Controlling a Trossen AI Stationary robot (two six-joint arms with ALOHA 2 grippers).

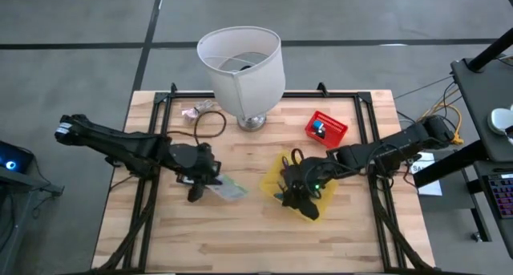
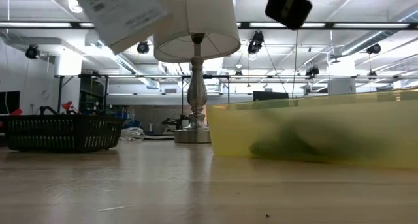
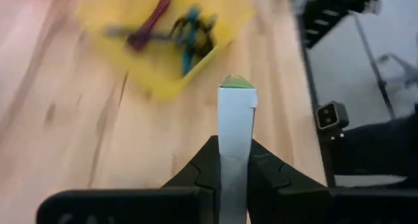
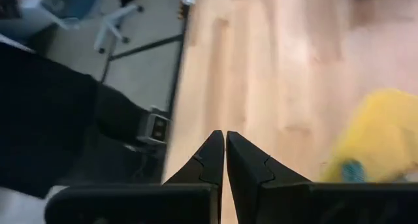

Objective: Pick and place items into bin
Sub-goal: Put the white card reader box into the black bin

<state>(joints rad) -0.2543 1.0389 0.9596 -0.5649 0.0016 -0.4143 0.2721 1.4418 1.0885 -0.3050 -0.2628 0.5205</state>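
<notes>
The flat white packet (image 3: 235, 129) is pinched edge-on in my left tool (image 3: 230, 160), lifted above the bench (image 1: 240, 235) just left of the yellow bin (image 1: 282, 179); in the low view the packet hangs high at the upper left. The bin already holds purple and teal ties (image 3: 186, 31) in a small tangle. My right tool (image 4: 225, 152) has its fingers pressed together with nothing between them, and it sits over the bin's near side. Behind the bin stands a white lamp (image 1: 243, 66), with a red basket (image 1: 325, 127) to its right and a loop of my left arm's black cord to its left above the bench.
</notes>
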